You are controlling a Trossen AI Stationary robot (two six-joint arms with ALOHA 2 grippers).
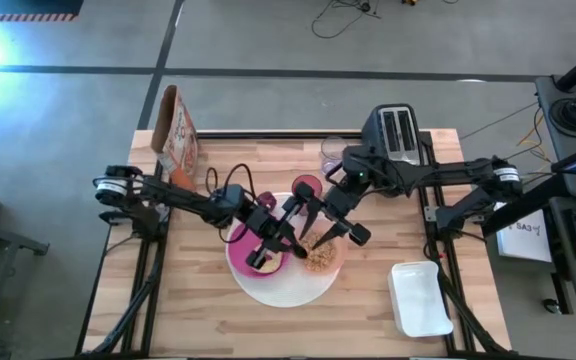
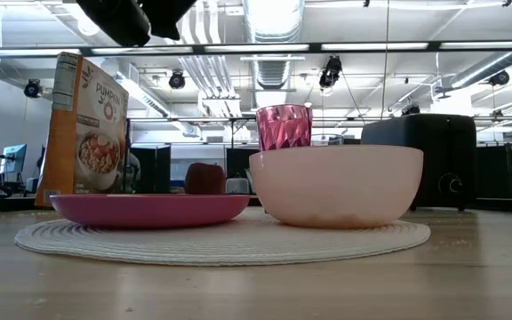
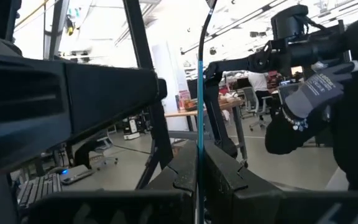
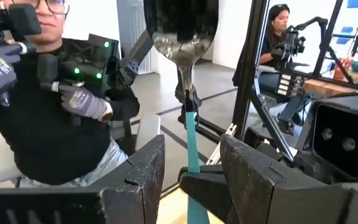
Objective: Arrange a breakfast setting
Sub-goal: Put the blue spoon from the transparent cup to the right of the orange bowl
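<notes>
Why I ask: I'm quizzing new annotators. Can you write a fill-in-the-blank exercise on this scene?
1. The left pincer is shut on a ___.
2. Its handle, between the open right pincer's fingers, is coloured ___.
3. The bowl stands beside a magenta ___.
4. Behind the bowl stands a pink ___.
Missing words: spoon; teal; plate; tumbler.

hidden under crossed arms in the high view: much of the magenta plate (image 1: 240, 256) and the spoon (image 4: 191, 134) handle's lower end. cut off at 12 o'clock in the low view: both arms. dark-red fruit (image 2: 204, 179) half hidden behind the plate.
</notes>
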